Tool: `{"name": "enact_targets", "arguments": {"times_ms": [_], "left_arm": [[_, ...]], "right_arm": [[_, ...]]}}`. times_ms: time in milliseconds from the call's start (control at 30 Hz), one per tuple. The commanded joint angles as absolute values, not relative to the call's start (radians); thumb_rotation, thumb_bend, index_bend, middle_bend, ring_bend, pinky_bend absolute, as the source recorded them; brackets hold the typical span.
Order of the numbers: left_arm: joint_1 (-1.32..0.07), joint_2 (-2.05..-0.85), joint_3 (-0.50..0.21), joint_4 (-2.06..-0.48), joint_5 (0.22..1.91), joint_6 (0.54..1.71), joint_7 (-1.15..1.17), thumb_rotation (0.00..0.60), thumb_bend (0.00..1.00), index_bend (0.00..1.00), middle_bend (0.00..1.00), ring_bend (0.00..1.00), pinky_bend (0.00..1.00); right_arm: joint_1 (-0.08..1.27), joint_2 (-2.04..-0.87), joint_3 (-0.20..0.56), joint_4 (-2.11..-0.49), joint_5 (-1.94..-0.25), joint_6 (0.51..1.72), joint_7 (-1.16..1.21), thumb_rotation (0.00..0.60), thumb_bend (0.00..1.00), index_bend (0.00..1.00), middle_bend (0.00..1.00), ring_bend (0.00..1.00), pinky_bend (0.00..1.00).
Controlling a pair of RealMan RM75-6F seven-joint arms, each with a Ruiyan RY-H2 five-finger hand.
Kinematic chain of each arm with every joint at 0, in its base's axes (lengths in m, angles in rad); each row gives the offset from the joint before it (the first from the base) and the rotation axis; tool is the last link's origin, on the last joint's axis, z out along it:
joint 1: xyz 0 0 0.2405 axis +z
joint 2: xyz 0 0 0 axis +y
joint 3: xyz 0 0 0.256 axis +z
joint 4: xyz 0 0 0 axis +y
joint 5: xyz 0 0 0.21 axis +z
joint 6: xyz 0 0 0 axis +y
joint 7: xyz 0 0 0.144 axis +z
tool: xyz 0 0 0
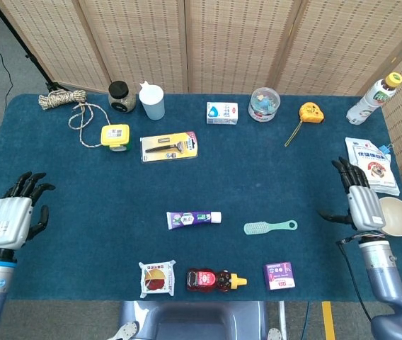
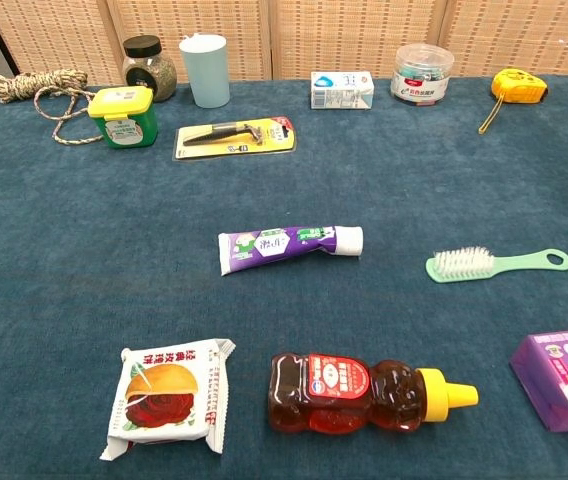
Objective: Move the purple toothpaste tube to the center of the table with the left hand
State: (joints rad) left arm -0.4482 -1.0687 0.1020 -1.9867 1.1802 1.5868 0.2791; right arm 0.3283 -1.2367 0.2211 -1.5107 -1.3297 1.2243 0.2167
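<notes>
The purple toothpaste tube (image 1: pixel 194 219) lies flat near the middle of the blue table (image 1: pixel 272 173), its white cap toward the green brush (image 1: pixel 270 227). The left hand (image 1: pixel 13 217) is far off at the table's left edge, fingers spread, holding nothing. The right hand (image 1: pixel 362 204) is by the bowl (image 1: pixel 396 221), loose and empty too.

Purple box (image 2: pixel 564 378) cut by chest view's right edge.

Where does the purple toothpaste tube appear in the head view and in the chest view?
Head view: purple toothpaste tube lies flat, low and just left of centre.
Chest view: mid-frame, left of centre, cap pointing right.
Shared landmark: the green brush lies to its right.
</notes>
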Motion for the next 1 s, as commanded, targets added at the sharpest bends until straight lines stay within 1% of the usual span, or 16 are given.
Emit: {"name": "enact_targets", "arguments": {"times_ms": [33,167,367,633,733,1000], "left_arm": [[-0.401,-1.063,0.117,-1.944,1.237,1.6,0.235,0.6,0.58,0.29,0.17,0.09,0.24],[-0.357,-1.065,0.123,-1.903,1.286,1.625,0.203,0.6,0.58,0.31,0.19,0.1,0.24],[-0.296,-1.077,0.127,-1.853,1.353,1.66,0.148,0.6,0.58,0.32,0.19,0.1,0.24],[-0.227,-1.079,0.163,-1.811,1.422,1.658,0.113,0.6,0.58,0.32,0.19,0.1,0.24],[-0.199,-1.083,0.158,-1.802,1.425,1.659,0.094,0.6,0.58,0.32,0.19,0.1,0.24],[-0.181,-1.078,0.123,-1.809,1.445,1.627,0.093,0.6,0.58,0.32,0.19,0.1,0.24]], "right_arm": [[0.294,-1.215,0.194,-1.519,-1.323,1.271,0.129,0.6,0.16,0.0,0.0,0.0,0.0],[0.266,-1.211,0.181,-1.535,-1.317,1.311,0.074,0.6,0.16,0.0,0.0,0.0,0.0],[0.22,-1.191,0.155,-1.568,-1.319,1.359,0.038,0.6,0.16,0.0,0.0,0.0,0.0],[0.145,-1.152,0.101,-1.624,-1.346,1.427,0.005,0.6,0.16,0.0,0.0,0.0,0.0],[0.111,-1.132,0.075,-1.646,-1.36,1.451,-0.001,0.6,0.16,0.0,0.0,0.0,0.0],[0.086,-1.129,0.071,-1.648,-1.37,1.468,0.016,0.6,0.16,0.0,0.0,0.0,0.0]]}}
